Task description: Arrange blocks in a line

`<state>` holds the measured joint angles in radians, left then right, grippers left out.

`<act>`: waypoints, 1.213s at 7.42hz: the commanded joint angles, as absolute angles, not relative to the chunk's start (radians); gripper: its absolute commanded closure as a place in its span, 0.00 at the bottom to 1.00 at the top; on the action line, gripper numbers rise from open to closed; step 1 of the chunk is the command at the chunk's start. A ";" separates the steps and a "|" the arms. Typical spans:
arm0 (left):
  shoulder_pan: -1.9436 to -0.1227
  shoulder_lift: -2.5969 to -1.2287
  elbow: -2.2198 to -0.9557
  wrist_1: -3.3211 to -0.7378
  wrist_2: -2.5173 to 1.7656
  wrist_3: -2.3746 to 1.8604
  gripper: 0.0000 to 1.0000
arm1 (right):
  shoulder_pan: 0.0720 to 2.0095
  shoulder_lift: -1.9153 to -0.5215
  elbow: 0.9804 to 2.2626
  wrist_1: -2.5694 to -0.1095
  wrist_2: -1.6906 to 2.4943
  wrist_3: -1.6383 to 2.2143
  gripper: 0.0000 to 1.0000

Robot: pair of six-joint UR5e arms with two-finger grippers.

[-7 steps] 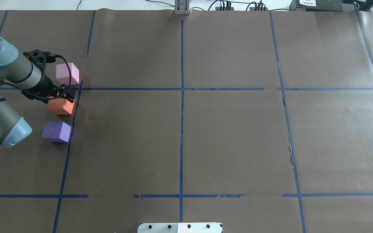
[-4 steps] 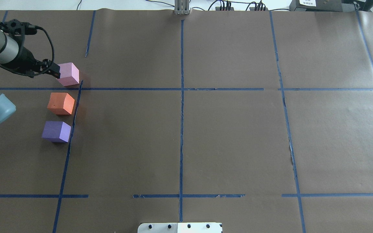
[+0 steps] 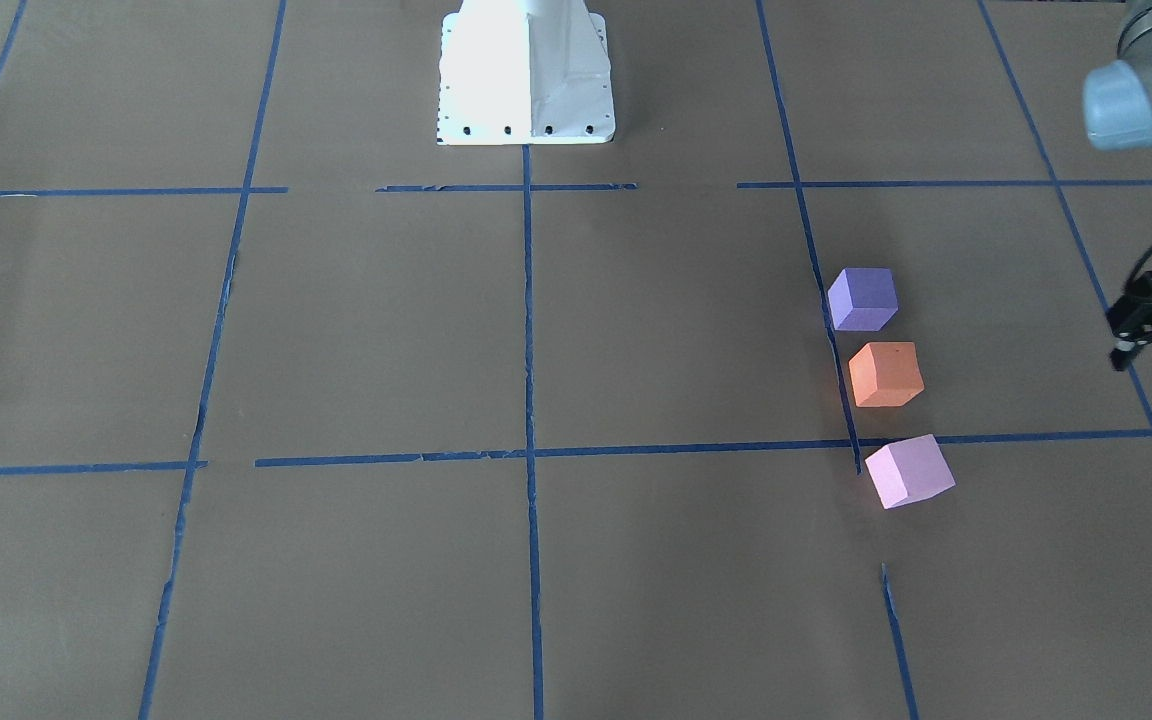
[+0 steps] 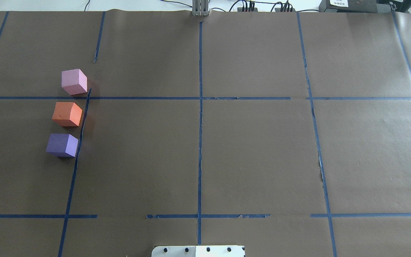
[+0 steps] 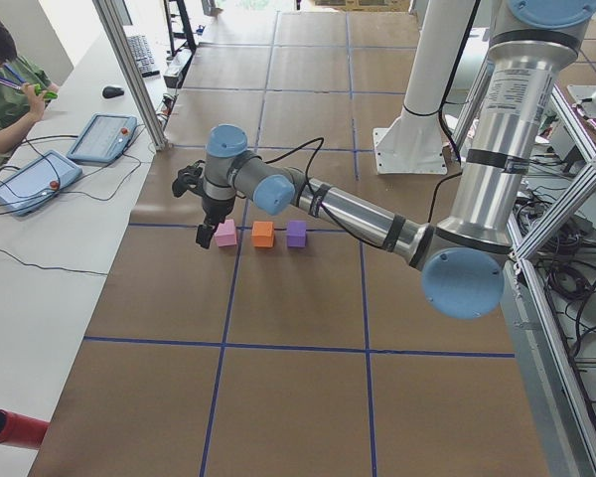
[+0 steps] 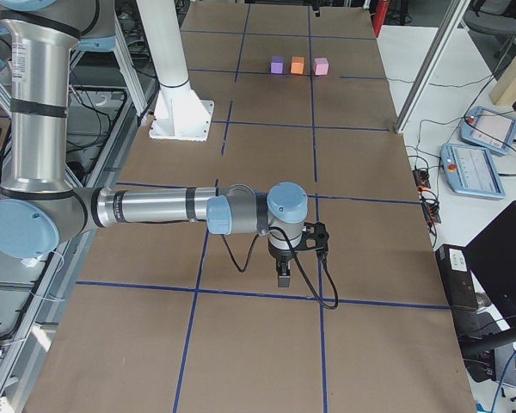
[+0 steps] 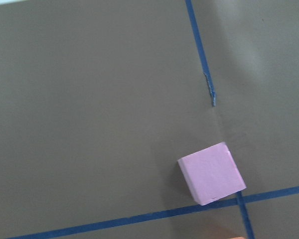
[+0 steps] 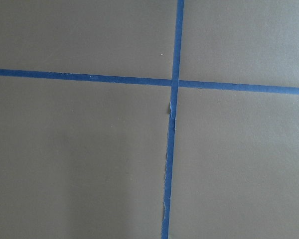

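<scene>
Blocks are laid on the desk [image 4: 205, 160] in a near-straight row along a tape line [image 4: 80, 135]: pink block [image 4: 74, 81], orange block [image 4: 67, 114], purple block [image 4: 62, 145], each apart, so the line is judged complete. No block is held by the left hand [image 3: 1126, 348], which is poised well aside so the row is not disturbed. Whether it or the right hand [image 6: 282, 274] is parted cannot be told.

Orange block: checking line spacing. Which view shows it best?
Overhead exterior: the orange block sits unobstructed, gaps on both sides visible. Front-facing is nearly as clear; side views show it small; wrist views show almost nothing.
</scene>
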<state>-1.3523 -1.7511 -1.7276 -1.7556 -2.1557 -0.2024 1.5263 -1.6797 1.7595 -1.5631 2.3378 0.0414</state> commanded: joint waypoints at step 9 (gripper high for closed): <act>-1.534 -1.557 -1.583 -1.535 -2.370 0.120 0.00 | 1.526 -1.680 1.759 -1.563 2.338 0.041 0.00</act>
